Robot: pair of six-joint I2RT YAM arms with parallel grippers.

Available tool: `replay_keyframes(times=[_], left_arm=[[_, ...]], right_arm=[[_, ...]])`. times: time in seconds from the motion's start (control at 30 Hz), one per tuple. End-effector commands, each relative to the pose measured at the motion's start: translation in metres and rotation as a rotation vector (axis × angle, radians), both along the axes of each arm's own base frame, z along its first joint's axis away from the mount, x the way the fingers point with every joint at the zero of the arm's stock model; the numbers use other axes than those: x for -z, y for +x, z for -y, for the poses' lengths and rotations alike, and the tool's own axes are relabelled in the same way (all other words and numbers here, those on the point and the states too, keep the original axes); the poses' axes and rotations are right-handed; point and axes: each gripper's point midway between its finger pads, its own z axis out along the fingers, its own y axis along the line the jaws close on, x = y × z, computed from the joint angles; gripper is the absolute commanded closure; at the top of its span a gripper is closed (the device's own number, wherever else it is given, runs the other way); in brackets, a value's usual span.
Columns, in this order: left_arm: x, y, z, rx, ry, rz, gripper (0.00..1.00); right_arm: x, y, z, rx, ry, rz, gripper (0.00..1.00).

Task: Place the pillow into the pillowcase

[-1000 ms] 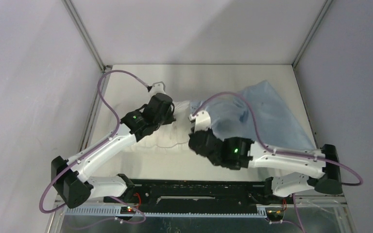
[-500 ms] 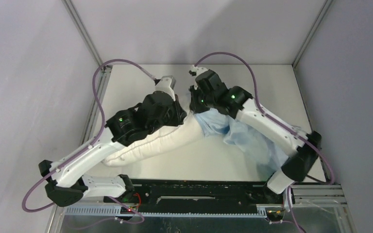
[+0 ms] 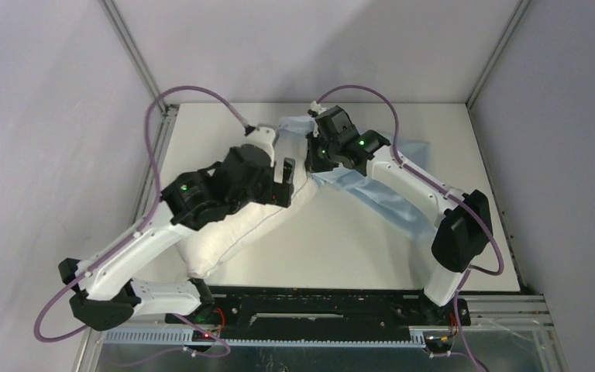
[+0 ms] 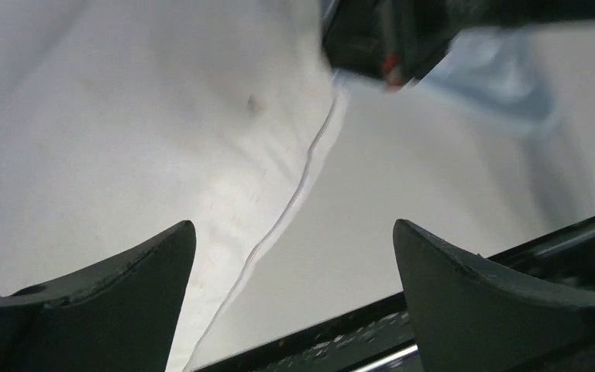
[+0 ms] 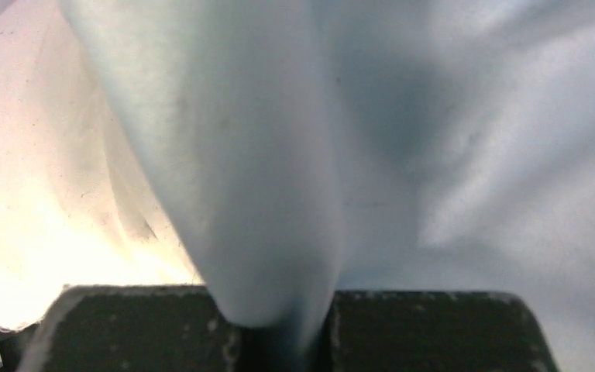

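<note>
1. The pillow (image 3: 232, 229) lies slantwise on the counter (image 3: 341, 248), left of the middle. Its near end points toward the left arm's base and its far end reaches up to where both arms meet. White cloth shows along its whole visible length.
2. The pillowcase (image 3: 391, 205) runs as a wrinkled blue band from the far middle of the counter down toward the right, passing under the right arm. Its upper end is lifted off the counter, just beside the pillow's far end.
3. The right fingers (image 3: 314, 153) are closed tight on a fold of the pillowcase. In the right wrist view the blue cloth comes straight out from between them, with the pillow's white close on one side.
4. The left fingers (image 3: 284, 173) stand spread wide with nothing in them, hanging over the pillow's far end. Between them the left wrist view shows the pillow's white cloth and seam and bare counter, with the right gripper and a bit of the blue pillowcase at the top.
5. To my eye the job has barely begun, because nearly all of the pillow lies outside the case. I cannot tell whether its far corner sits inside the mouth or only against it. The mouth has yet to be opened properly and the pillow fed in along its full length.
</note>
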Motion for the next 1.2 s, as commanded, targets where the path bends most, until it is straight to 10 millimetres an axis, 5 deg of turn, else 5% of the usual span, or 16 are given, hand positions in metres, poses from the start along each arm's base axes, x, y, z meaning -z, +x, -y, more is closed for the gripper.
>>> replay_keyframes(times=[0.0, 0.13, 0.47, 0.57, 0.73, 1.03, 1.1, 1.17], left_arm=[[0.070, -0.002, -0.017, 0.010, 0.226, -0.073, 0.00], [0.119, 0.005, -0.021, -0.026, 0.342, -0.087, 0.00], [0.130, 0.048, -0.038, -0.246, 0.821, 0.137, 0.01], [0.124, 0.058, -0.041, -0.288, 0.930, 0.190, 0.26], [0.075, 0.064, -0.033, -0.283, 0.821, 0.257, 0.97], [-0.092, 0.002, 0.046, 0.124, 0.181, 0.375, 1.00], [-0.111, -0.001, 0.049, 0.106, 0.101, 0.365, 1.00], [-0.105, 0.006, 0.049, 0.062, 0.065, 0.328, 1.00]], right_arm=[[-0.031, 0.007, -0.008, -0.007, 0.069, 0.053, 1.00], [-0.027, 0.007, -0.012, -0.017, 0.064, 0.039, 1.00], [-0.030, 0.003, -0.017, -0.026, 0.068, 0.033, 1.00], [-0.035, 0.001, -0.015, -0.027, 0.064, 0.041, 1.00], [-0.052, -0.003, -0.003, -0.024, 0.048, 0.080, 1.00], [-0.150, -0.020, 0.020, -0.053, 0.056, 0.270, 1.00], [-0.167, -0.026, 0.015, -0.082, 0.055, 0.303, 1.00], [-0.176, -0.032, 0.008, -0.110, 0.051, 0.311, 1.00]])
